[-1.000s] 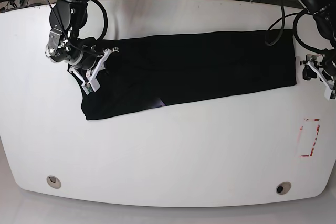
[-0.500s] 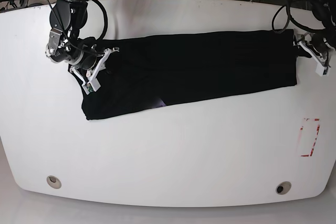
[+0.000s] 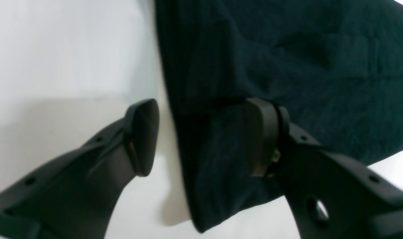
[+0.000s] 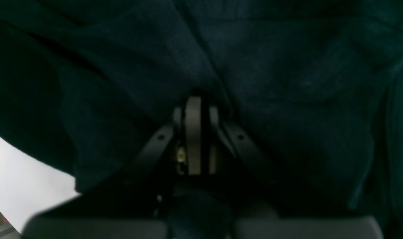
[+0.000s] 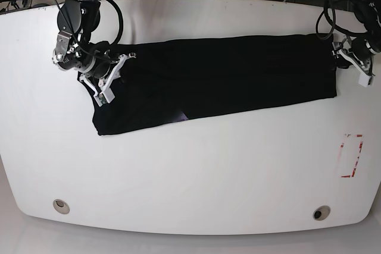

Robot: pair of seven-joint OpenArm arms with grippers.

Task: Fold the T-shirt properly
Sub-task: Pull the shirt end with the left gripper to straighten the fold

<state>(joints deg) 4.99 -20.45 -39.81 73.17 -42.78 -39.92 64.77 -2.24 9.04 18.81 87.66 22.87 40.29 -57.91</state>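
Observation:
The black T-shirt (image 5: 226,75) lies as a long folded band across the white table (image 5: 190,171), sloping down to the left. My right gripper (image 5: 106,81) is at the band's left end; in the right wrist view its fingers (image 4: 194,126) are pressed together with the T-shirt (image 4: 287,66) bunched around the tips. My left gripper (image 5: 351,57) is at the band's right end. In the left wrist view it (image 3: 201,137) is open and straddles the T-shirt's edge (image 3: 287,49), one finger (image 3: 141,136) over the table and the other finger (image 3: 261,136) over the cloth.
A red rectangular outline (image 5: 350,156) is marked on the table at the right. Two round holes (image 5: 60,205) (image 5: 321,213) sit near the front edge. Cables lie behind the table's far edge. A small pale patch (image 5: 178,116) shows at the T-shirt's lower edge.
My left gripper has moved down and inward from beside the T-shirt's lower right corner to its right edge. My right gripper has stayed in place on the left end.

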